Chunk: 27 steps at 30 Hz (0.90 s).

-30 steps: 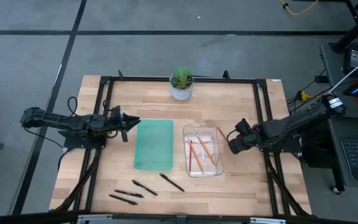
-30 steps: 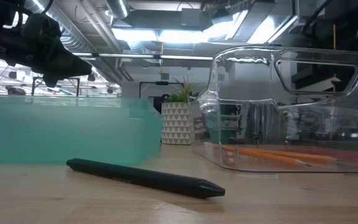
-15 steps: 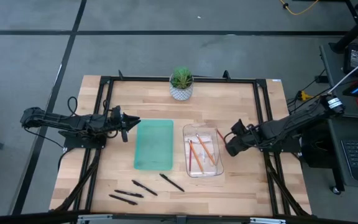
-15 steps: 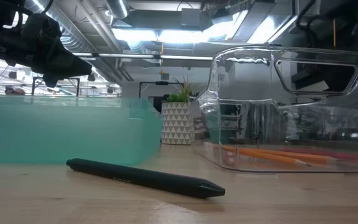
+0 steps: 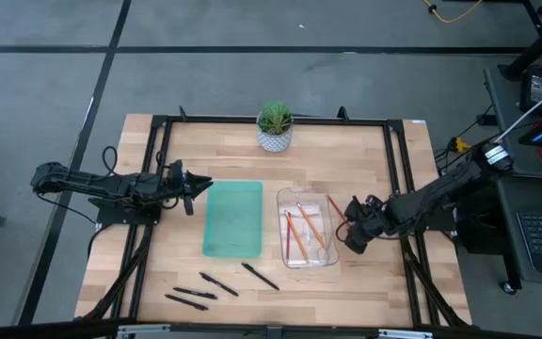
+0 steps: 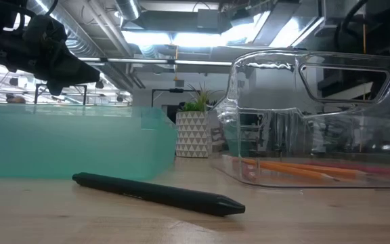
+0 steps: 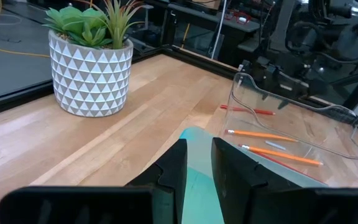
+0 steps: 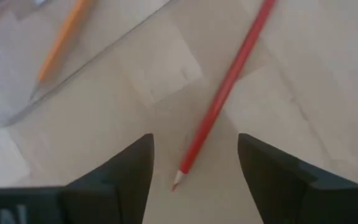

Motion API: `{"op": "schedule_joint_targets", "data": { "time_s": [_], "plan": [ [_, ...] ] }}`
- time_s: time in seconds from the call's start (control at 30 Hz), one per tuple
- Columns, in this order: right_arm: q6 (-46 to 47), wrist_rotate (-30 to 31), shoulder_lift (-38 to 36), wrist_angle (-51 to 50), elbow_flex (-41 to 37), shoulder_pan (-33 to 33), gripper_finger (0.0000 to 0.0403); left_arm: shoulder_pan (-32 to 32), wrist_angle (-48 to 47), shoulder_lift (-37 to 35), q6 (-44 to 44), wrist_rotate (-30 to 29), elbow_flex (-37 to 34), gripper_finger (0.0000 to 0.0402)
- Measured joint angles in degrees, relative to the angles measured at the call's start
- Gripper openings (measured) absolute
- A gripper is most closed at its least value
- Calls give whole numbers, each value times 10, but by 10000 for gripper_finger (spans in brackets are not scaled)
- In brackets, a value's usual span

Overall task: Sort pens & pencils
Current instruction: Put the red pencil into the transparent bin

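I have the right end effector (image 5: 351,234) low over the desk (image 5: 346,151) near its right edge, just outside the clear bin (image 5: 307,259). Its fingers (image 8: 126,168) stand apart, and a red pencil (image 8: 224,99) lies on the bare wood between them, sharpened tip toward the wrist camera, not yet gripped. From above, that red pencil (image 5: 334,204) shows as a thin stick beside the bin's right wall. Two orange pencils (image 5: 311,226) lie loose on the floor of the clear bin, slim and pointed, with a small pale scrap near them.

The four pens (image 5: 216,283) are matte black, short and thin. They rest scattered on the wood near the front edge, in front of the teal tray (image 5: 233,218), none inside it.

The left end effector (image 5: 188,185) hovers beside the teal tray's left side, its fingers (image 7: 173,171) nearly together with only a narrow gap, holding nothing. A potted plant (image 5: 274,127) sits at the back edge.
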Motion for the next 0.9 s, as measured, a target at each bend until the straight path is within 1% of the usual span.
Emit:
{"op": "schedule_joint_targets", "data": {
  "time_s": [0.13,0.27,0.33,0.53,0.63,0.77,0.9],
  "plan": [
    [51,12,35,2,0,14,227,0,0,0,0,-1,0,69],
    [55,22,71,3,0,14,223,0,0,0,0,-2,0,69],
    [68,16,85,3,0,8,223,0,0,0,-1,-2,0,69],
    [84,-28,122,16,4,-13,222,0,0,0,-1,-2,0,69],
    [116,-36,132,11,6,-21,214,0,1,0,-1,-2,0,69],
    [130,-40,134,1,7,-27,177,0,0,0,-1,-2,0,69],
    [129,-40,134,-4,8,-28,114,0,0,0,-1,-2,0,69]
  ]
}}
